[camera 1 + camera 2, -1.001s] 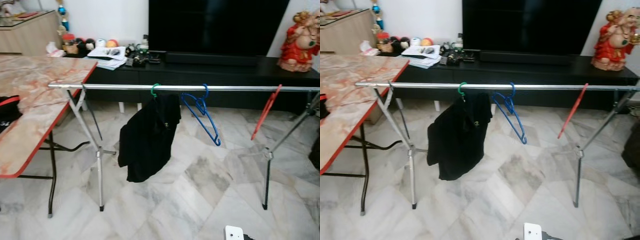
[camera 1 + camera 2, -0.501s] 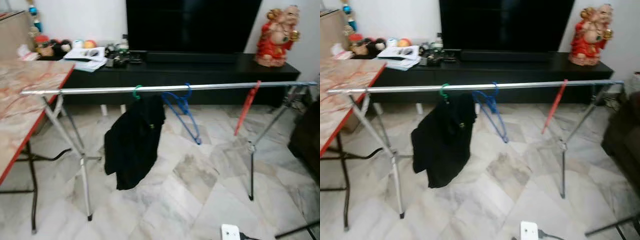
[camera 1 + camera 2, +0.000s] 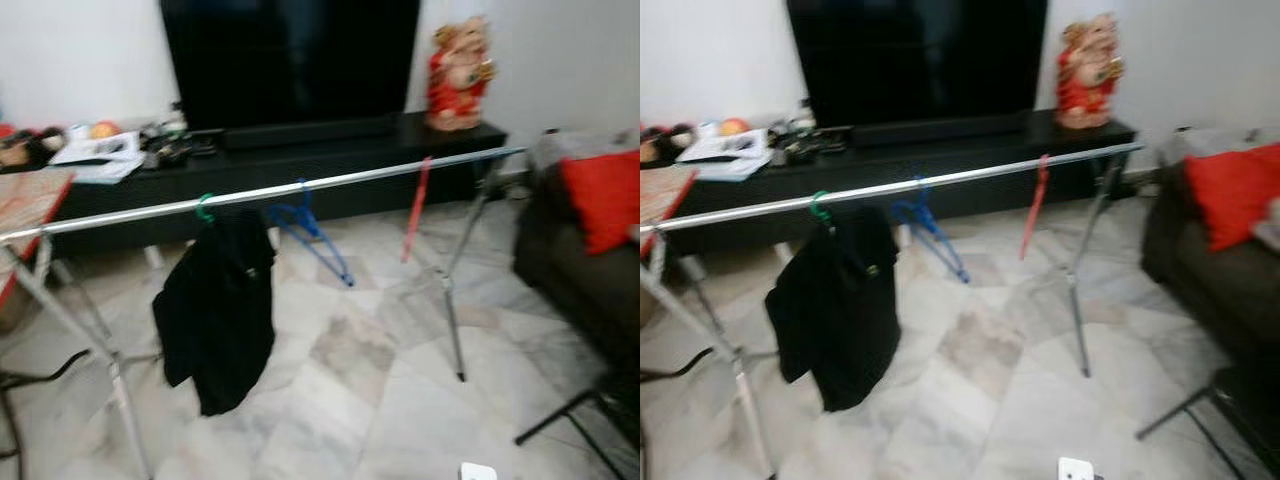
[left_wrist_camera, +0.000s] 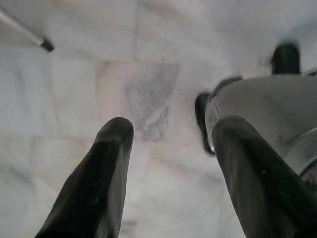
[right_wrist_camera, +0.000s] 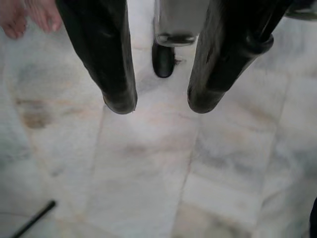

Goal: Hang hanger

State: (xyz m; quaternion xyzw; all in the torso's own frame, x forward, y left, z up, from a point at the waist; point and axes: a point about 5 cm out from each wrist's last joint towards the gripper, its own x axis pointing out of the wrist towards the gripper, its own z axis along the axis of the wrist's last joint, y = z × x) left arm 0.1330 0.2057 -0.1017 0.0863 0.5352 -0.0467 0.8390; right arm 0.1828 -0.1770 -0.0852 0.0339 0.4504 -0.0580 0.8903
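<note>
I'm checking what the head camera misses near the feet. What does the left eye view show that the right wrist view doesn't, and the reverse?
Left eye view: a metal rail carrying a black garment on a green hanger, a blue hanger and a red hanger. Right wrist view: the right gripper, fingers apart and holding nothing, pointing down, with a person's bare toes nearby. Shared: the marble floor.

Blue hanger point(image 3: 312, 232) and red hanger point(image 3: 416, 208) hooked on silver rail point(image 3: 330, 182), hanging empty
</note>
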